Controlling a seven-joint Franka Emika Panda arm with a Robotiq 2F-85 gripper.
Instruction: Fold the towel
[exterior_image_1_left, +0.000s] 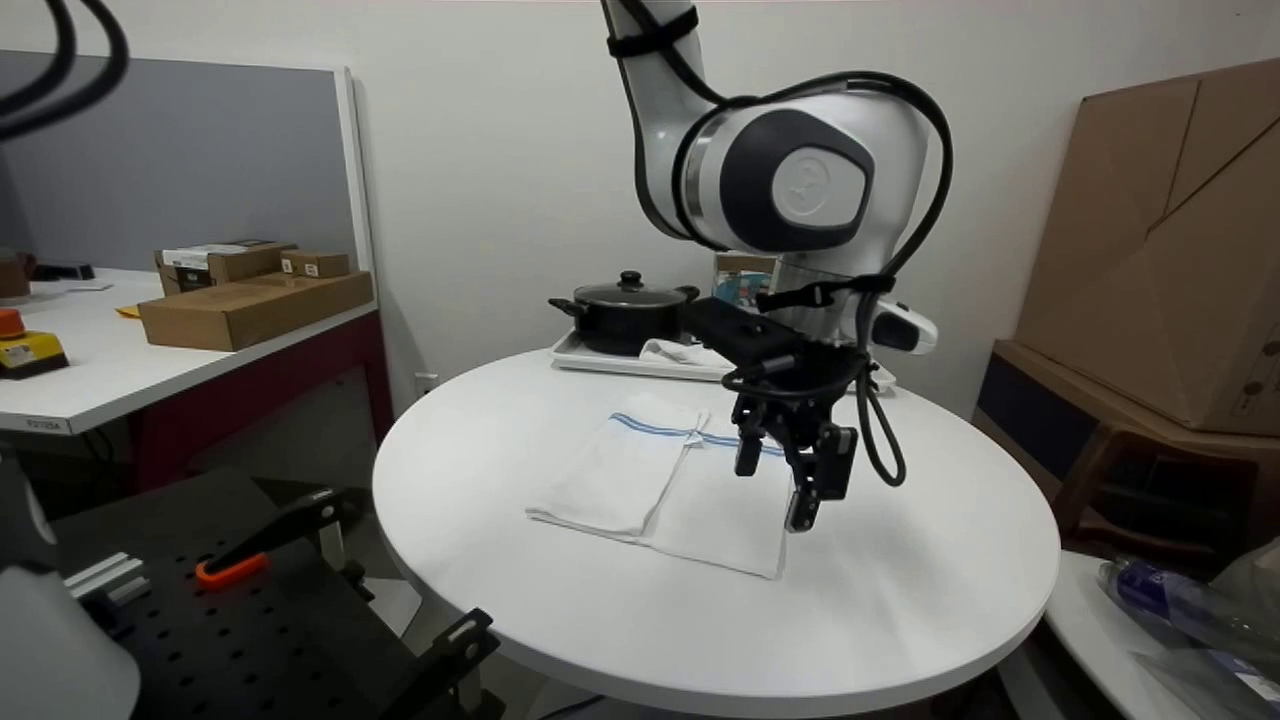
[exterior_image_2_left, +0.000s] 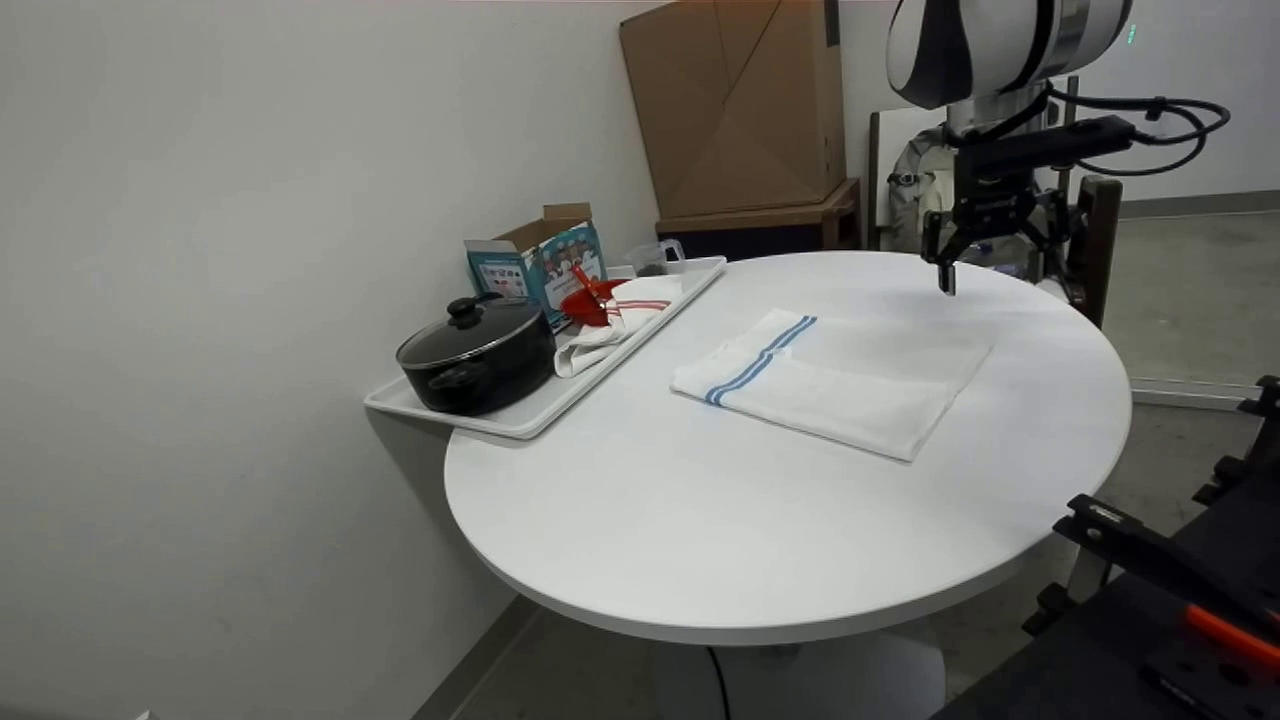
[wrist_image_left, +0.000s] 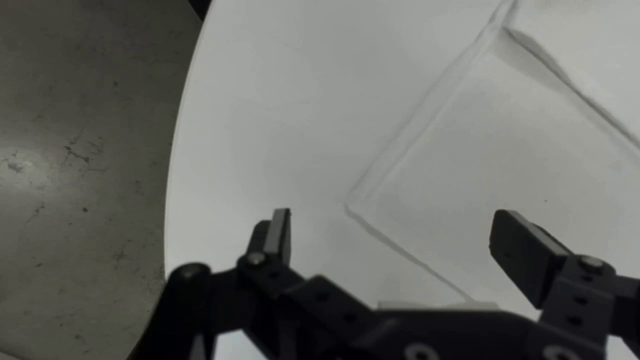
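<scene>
A white towel (exterior_image_1_left: 725, 510) with blue stripes lies on the round white table, seen in both exterior views (exterior_image_2_left: 850, 390). One side is folded over the rest, and its free edge runs across the middle of the towel. A small bunched bit of cloth shows on the stripes where this edge meets them. My gripper (exterior_image_1_left: 775, 490) is open and empty, above the towel's unfolded side. In the wrist view a towel corner (wrist_image_left: 400, 215) lies below and between my two spread fingers (wrist_image_left: 395, 230). The fingers look apart from the cloth.
A white tray (exterior_image_2_left: 535, 420) at the wall holds a black pot (exterior_image_2_left: 480, 355), a teal box (exterior_image_2_left: 570, 262), a red bowl and a red-striped cloth (exterior_image_2_left: 640, 300). Large cardboard boxes (exterior_image_1_left: 1170, 250) stand beside the round table (exterior_image_1_left: 600, 610). A dark perforated bench (exterior_image_1_left: 250, 640) stands near its edge.
</scene>
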